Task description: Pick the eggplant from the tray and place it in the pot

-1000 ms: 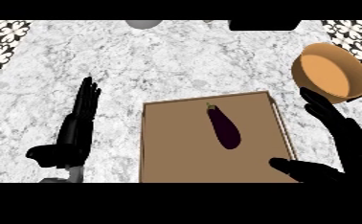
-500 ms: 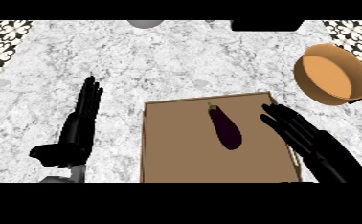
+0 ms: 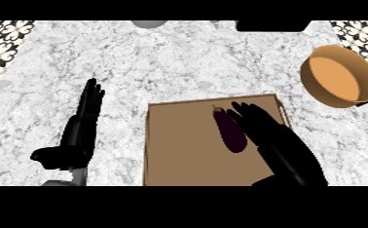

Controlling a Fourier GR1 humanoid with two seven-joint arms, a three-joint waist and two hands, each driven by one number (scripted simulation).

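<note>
Marbled table (image 3: 179, 61) carries a brown tray (image 3: 176, 149) with the eggplant (image 3: 230, 130) lying lengthwise, right robot hand (image 3: 269, 134) open just beside it for grasp, orange pot (image 3: 336, 76) far right, left robot hand (image 3: 81, 129) resting open.

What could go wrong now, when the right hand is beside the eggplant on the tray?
1. The right hand is open and lies along the eggplant, not round it; closing from the side might roll or push it across the tray instead of gripping it.
2. The pot sits apart, to the tray's upper right; a poorly held eggplant could possibly slip on the way.
</note>
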